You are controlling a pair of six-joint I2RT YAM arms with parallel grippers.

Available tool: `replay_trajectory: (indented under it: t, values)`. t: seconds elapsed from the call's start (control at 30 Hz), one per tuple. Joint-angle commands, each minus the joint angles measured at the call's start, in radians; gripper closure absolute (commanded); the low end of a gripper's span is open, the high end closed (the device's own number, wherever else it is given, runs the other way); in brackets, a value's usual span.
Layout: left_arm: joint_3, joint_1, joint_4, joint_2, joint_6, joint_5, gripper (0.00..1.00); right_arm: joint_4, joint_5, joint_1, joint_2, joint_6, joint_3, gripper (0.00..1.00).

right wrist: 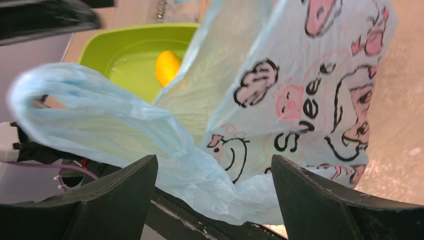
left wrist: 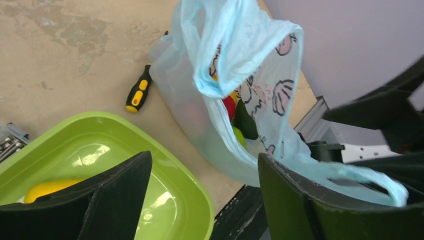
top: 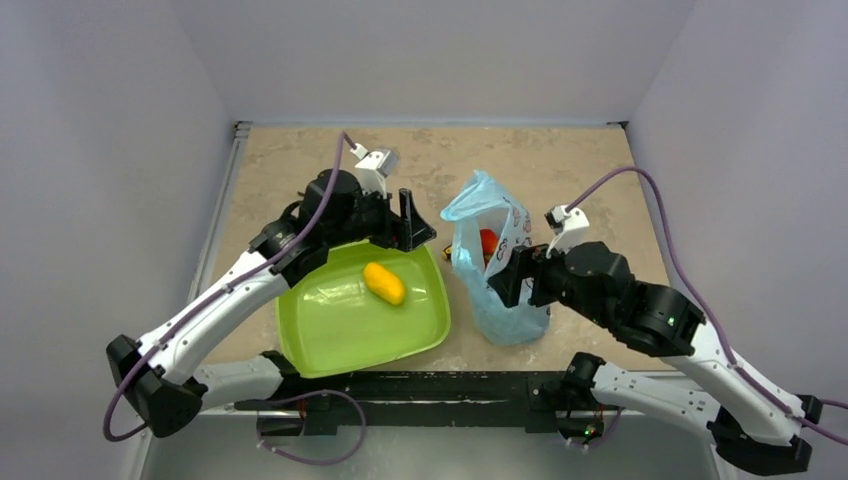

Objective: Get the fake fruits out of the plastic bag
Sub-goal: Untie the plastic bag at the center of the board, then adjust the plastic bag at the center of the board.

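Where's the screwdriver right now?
In the left wrist view, the screwdriver lies flat on the table, just left of the plastic bag and beyond the green tray's far rim.

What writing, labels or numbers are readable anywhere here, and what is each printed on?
"Swee": black letters on the thin translucent light blue plastic bag, right wrist view; further letters cannot be made out.
The bag's other marks are pink-and-black drawings; from above its print is too small to read.
No text shows on the lime-green rectangular plastic tray or the black-and-yellow screwdriver.
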Motion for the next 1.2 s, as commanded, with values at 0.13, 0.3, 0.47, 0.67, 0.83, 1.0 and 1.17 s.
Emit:
replay_trajectory:
  t: [0.13,0.3,0.47,0.67,0.83,1.0,1.17]
  values:
    - [0.134,-0.007,0.163,0.248,-0.004,0.029,0.21,0.165,-0.261,0.004,-0.009,-0.347,0.122,0.05]
    - [0.172,-0.006,0.269,0.339,-0.08,0.163,0.22,0.339,-0.473,0.004,0.004,-0.427,0.053,0.01]
    - [0.206,-0.006,0.325,0.365,-0.104,0.242,0.41,0.388,-0.401,0.003,0.109,-0.449,0.061,0.14]
    - [0.314,-0.004,0.299,0.416,-0.114,0.323,0.86,0.41,-0.451,0.004,0.172,-0.48,0.074,0.67]
    - [0.398,0.003,0.278,0.45,-0.164,0.336,1.0,0.386,-0.582,0.066,0.255,-0.462,0.028,1.0]
    - [0.596,0.024,0.174,0.582,-0.253,0.333,1.0,0.289,-0.256,0.286,0.305,-0.413,-0.051,1.0]
    - [0.705,0.034,0.145,0.706,-0.398,0.283,1.0,0.241,-0.128,0.392,0.376,-0.338,-0.05,1.0]
